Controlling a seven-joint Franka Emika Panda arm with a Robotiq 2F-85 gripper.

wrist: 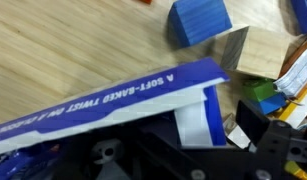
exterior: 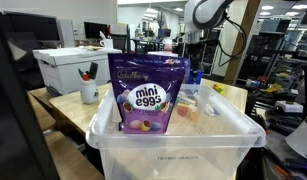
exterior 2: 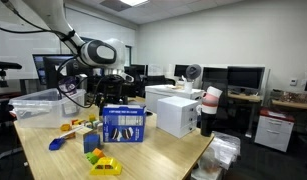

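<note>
Half my end effector [wrist: 183,152] is cut off at the lower edge, jaws wide and empty over the blue box [wrist: 93,100].

Matt cardboard box [wrist: 113,100]; glossy plastic bag [exterior: 148,95]; smooth wooden table [wrist: 73,40].

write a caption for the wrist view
Open end effector over a blue box, blue block beyond on the wooden table.
</note>
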